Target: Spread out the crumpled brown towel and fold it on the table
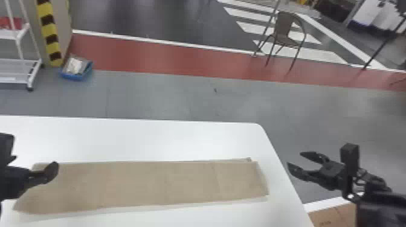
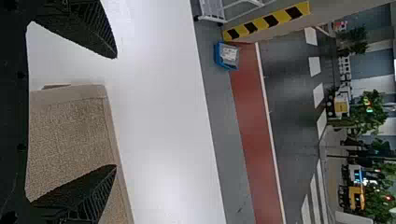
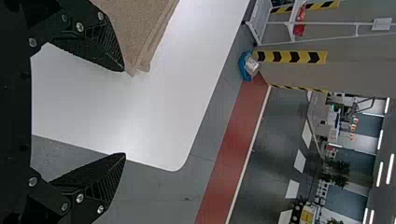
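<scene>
The brown towel (image 1: 145,184) lies flat on the white table as a long strip running left to right, its layers slightly offset at the right end. Over its left end is my left gripper (image 1: 33,169), partly cut off by the frame. In the left wrist view, the left gripper (image 2: 116,112) stands open, with the towel (image 2: 70,135) below and nothing between its fingers. My right gripper (image 1: 294,160) is beyond the table's right edge, apart from the towel. In the right wrist view, the right gripper (image 3: 125,112) is open and holds nothing; a towel corner (image 3: 140,51) lies near one finger.
The white table (image 1: 136,135) has a rounded far right corner. A cardboard box (image 1: 335,215) sits low by the table's right side. On the floor behind are a blue bin (image 1: 77,71), a white rack (image 1: 18,60) and a chair (image 1: 284,33).
</scene>
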`<state>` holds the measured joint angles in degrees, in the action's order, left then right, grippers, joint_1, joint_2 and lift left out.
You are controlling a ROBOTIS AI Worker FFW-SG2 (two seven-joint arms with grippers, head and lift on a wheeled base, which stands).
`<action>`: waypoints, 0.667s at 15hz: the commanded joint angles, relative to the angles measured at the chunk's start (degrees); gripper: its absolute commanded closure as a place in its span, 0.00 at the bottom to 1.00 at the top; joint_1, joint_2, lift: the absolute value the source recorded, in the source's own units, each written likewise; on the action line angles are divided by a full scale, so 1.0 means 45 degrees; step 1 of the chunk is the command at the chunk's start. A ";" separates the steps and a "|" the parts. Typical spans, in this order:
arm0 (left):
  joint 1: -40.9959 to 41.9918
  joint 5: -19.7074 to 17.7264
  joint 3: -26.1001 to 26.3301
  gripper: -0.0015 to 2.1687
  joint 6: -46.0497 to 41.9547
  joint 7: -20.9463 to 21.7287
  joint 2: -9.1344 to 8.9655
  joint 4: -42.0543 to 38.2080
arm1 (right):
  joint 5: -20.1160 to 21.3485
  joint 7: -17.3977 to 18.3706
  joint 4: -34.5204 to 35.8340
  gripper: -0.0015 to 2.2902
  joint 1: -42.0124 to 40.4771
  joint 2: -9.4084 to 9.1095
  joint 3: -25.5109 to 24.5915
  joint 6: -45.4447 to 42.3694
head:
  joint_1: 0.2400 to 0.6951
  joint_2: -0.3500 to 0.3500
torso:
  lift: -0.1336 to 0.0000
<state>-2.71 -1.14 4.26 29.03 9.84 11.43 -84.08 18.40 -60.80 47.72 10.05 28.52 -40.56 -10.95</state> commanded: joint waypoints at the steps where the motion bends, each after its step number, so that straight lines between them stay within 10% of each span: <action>1: -0.0043 0.0039 -0.0048 0.04 0.0494 0.0000 0.0018 0.0032 | 0.0033 0.0035 -0.0039 0.13 0.0033 0.0030 0.0087 0.0199 | 1.00 0.00 | 1.00; 10: 0.0094 -0.0019 -0.0087 0.04 0.0611 0.0059 0.0115 0.0305 | -0.0007 0.0309 0.0000 0.13 -0.0260 0.0030 -0.0069 0.0667 | 1.00 0.00 | 1.00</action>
<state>-2.36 -1.15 3.92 31.78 10.07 11.94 -82.73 18.42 -59.50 47.71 9.08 28.65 -40.87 -7.95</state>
